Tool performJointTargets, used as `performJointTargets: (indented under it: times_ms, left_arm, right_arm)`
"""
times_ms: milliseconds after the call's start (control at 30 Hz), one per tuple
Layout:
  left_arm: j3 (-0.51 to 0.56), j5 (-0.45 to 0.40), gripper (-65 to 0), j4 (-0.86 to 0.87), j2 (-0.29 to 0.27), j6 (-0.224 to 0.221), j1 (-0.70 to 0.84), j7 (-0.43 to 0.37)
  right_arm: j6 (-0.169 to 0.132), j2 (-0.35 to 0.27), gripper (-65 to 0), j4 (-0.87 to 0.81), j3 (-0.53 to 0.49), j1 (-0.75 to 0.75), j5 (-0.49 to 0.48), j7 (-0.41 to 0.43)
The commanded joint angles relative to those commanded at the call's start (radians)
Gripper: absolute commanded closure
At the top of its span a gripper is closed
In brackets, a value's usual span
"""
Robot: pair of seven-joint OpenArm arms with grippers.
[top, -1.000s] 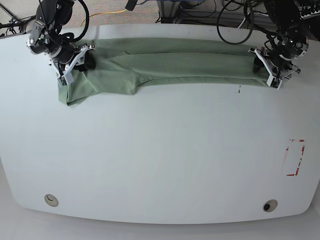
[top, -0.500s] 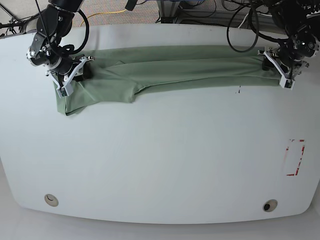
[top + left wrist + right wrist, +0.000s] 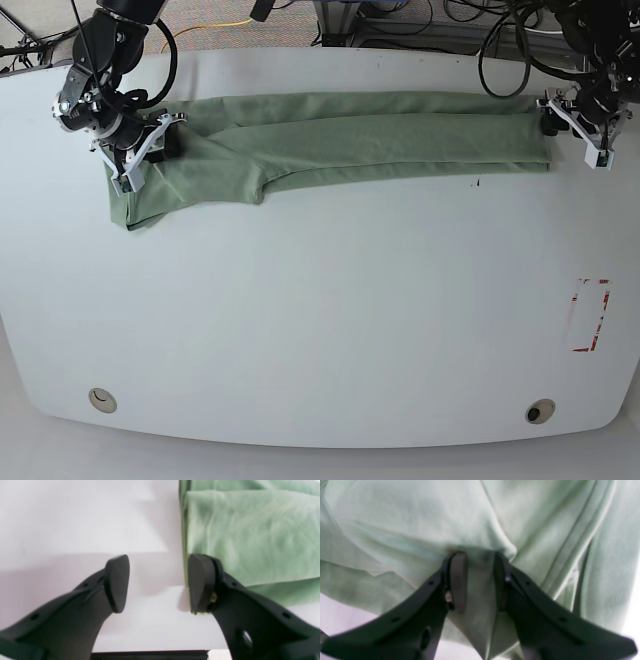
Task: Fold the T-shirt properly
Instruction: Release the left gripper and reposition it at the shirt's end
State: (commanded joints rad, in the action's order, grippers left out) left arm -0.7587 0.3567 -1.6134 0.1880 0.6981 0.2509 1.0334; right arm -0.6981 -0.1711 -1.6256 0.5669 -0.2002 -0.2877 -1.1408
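Table [image 3: 320, 330]: white, rounded corners, fills most of the base view. Two small round holes near its lower edge, one at lower left [image 3: 101, 400], one at lower right [image 3: 540, 411]. Red-and-white marking [image 3: 589, 315] at the right edge; small dark speck [image 3: 477, 183] just below the shirt's right part. Cables [image 3: 400, 20] and floor along the top of the frame.

T-shirt [image 3: 340, 135]: pale green, lying as a long folded band across the upper part of the table, with a wider flap hanging lower at the upper left.

Right gripper [image 3: 135, 150]: upper left of the base view, fingers narrow, pinching a ridge of the shirt fabric between the pads [image 3: 458, 580].

Left gripper [image 3: 585, 125]: upper right, fingers spread wide, holding nothing; one fingertip [image 3: 200, 582] at the shirt's end edge, the other over bare table.

Containers: none in view.
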Motion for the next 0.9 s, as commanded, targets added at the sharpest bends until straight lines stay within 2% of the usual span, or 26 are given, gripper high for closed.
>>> performJointTargets:
  times_ms: [233, 300, 467, 533, 767, 900]
  left_arm:
    - [0.002, 0.002, -34.6, 0.037, -0.002, 0.0, 0.0, 0.006]
    - [0.002, 0.003, -34.3, 0.034, -0.002, 0.0, 0.0, 0.034]
    - [-0.003, 0.1, -33.9, 0.023, 0.008, 0.0, 0.0, 0.095]
    - [-0.005, 0.12, -33.9, -0.02, 0.028, 0.0, 0.014, 0.11]
    - [-0.003, 0.12, -33.9, -0.267, 0.026, 0.0, 0.031, 0.138]
    - [-0.005, 0.121, -33.9, -0.281, 0.026, 0.0, 0.023, 0.192]
  right_arm:
    - [0.0, 0.002, -18.1, 0.0, 0.0, -0.002, 0.0, -0.002]
    - [0.0, 0.002, -18.1, 0.0, 0.0, -0.002, 0.0, -0.002]
    - [0.0, 0.002, -18.1, 0.0, 0.0, -0.002, 0.0, -0.002]
    - [0.0, 0.002, -18.1, 0.0, 0.0, -0.002, 0.0, -0.002]
    - [0.0, 0.002, -18.1, 0.003, 0.0, -0.002, 0.0, -0.002]
    - [0.0, 0.003, -18.1, 0.005, 0.0, -0.002, -0.002, -0.002]
